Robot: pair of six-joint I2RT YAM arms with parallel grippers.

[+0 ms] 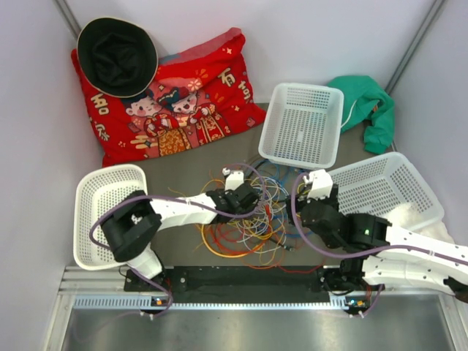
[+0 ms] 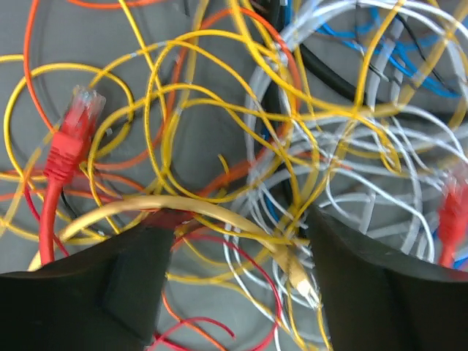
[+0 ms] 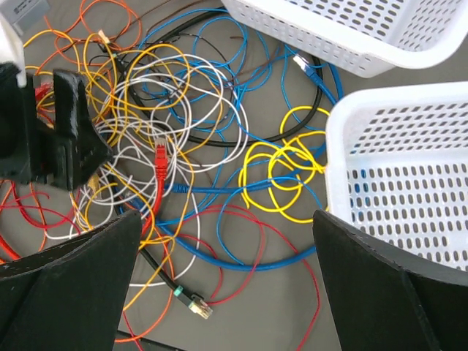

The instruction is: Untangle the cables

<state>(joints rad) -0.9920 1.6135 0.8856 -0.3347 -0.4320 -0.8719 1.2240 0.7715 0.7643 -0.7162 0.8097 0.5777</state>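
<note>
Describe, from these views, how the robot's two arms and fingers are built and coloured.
The left arm and right arm share white tubular links and bulky black joints. A purple hose loops along each, and a white box sits at each wrist. The fingers are broad, matte black wedges.

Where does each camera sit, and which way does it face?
Top external: above, behind the arms, looking down on the cables; both arms show.
Left wrist: on the left arm, close over the cables; own open jaws at bottom.
Right wrist: on the right arm, facing down at cables and two white baskets; own open jaws at bottom.
Shared: top and right wrist both show those baskets.
</note>
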